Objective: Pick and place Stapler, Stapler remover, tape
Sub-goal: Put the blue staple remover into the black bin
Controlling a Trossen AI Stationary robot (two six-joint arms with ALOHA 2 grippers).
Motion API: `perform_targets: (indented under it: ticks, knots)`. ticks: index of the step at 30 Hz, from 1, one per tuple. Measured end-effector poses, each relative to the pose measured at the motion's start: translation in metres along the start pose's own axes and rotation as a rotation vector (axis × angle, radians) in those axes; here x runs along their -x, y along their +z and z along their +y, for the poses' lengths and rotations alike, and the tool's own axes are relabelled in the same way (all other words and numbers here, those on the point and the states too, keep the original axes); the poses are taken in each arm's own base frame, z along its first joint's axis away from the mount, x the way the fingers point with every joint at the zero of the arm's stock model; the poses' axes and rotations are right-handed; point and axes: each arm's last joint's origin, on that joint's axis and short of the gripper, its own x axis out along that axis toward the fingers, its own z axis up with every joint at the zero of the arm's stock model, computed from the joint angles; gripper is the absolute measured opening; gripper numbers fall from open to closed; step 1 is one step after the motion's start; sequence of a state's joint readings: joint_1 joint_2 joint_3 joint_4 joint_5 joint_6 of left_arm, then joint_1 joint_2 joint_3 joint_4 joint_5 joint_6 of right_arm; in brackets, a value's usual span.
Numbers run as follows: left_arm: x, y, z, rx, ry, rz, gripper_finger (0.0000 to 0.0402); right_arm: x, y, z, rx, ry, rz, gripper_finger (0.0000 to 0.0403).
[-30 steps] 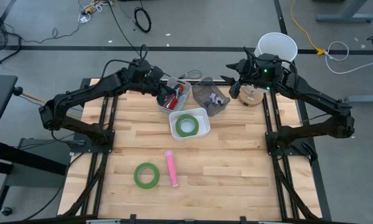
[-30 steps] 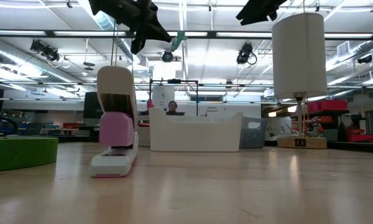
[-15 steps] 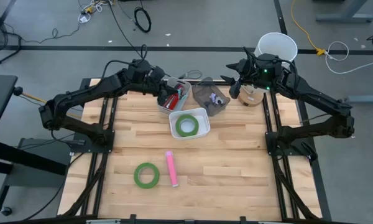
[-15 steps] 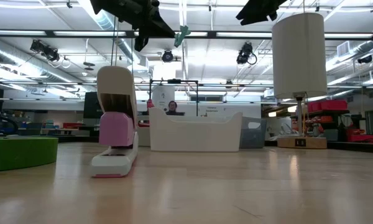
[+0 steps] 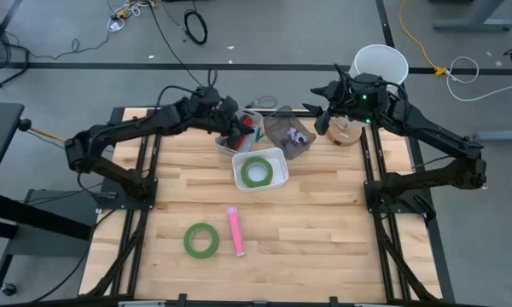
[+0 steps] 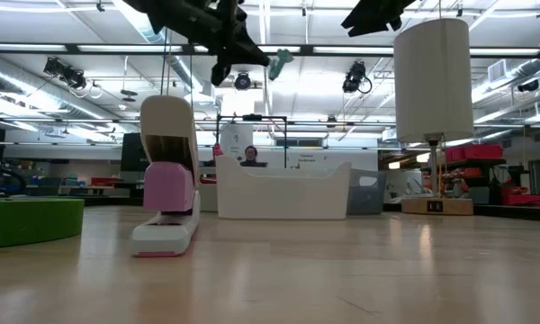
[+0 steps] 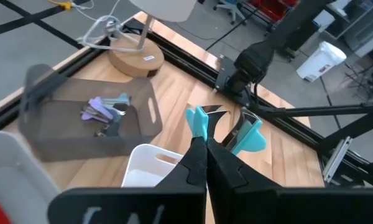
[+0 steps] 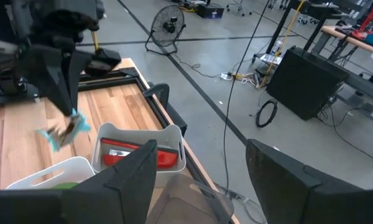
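High view: a wooden table (image 5: 324,222) is seen from above, with both dark arms reaching over its far edge. A white-shaded lamp (image 5: 378,64) on a round wooden base stands at the far right corner. Three bins are grouped at the far middle: a white bin (image 5: 269,180) with a green tape roll (image 5: 256,172) lying in it, a grey bin (image 5: 300,147) with small purple staple removers (image 7: 102,108), and a third bin (image 8: 177,149) with a red item. On the near boards, a second green tape roll (image 5: 201,240) lies just beside a pink stapler (image 5: 235,230). The left gripper (image 7: 206,155) is held above the bins, its fingers pinched shut on a teal staple remover (image 7: 227,129). The right gripper (image 8: 199,168) is parked near the lamp, jaws spread wide and holding nothing.
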State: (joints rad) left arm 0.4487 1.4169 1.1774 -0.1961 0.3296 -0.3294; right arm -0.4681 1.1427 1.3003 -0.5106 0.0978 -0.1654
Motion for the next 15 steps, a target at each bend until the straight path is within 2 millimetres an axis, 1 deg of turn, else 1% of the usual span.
perform_targets:
  ticks: [7,12,15]
  knots:
    - [-0.023,-0.005,0.007,-0.002,-0.039,0.014,0.0,0.0,0.0,0.0,0.0,0.0,0.0,0.0245]
    - [-0.031,-0.009,0.011,0.004,-0.038,0.033,0.0,0.0,0.0,0.0,0.0,0.0,0.001,0.0245]
    - [-0.032,-0.01,0.011,0.005,-0.052,0.049,0.0,0.0,0.0,0.0,0.0,0.0,0.001,0.0245]
